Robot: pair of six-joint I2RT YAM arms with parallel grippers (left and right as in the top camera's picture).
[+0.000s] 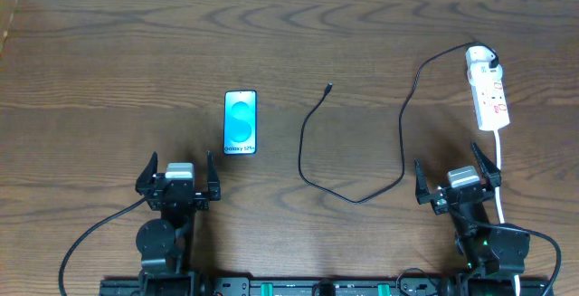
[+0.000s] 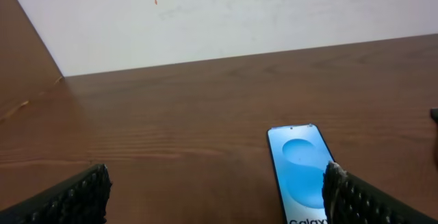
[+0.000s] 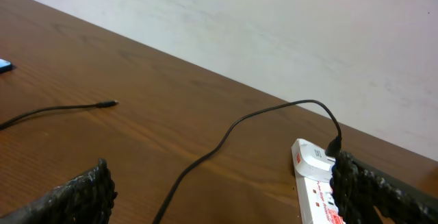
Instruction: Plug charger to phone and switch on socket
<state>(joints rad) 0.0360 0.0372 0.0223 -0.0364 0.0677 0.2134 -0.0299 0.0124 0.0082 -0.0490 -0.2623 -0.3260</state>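
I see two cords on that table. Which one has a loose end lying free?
The thin black charger: its tip lies bare on the table. The thick white cord runs from the socket, its other end out of sight.

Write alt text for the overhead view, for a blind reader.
A blue-screened phone lies face-up on a wooden table, apart from the loose tip of the black charger, whose cable loops right to the white socket. The left gripper and right gripper rest open at the near edge, holding nothing.
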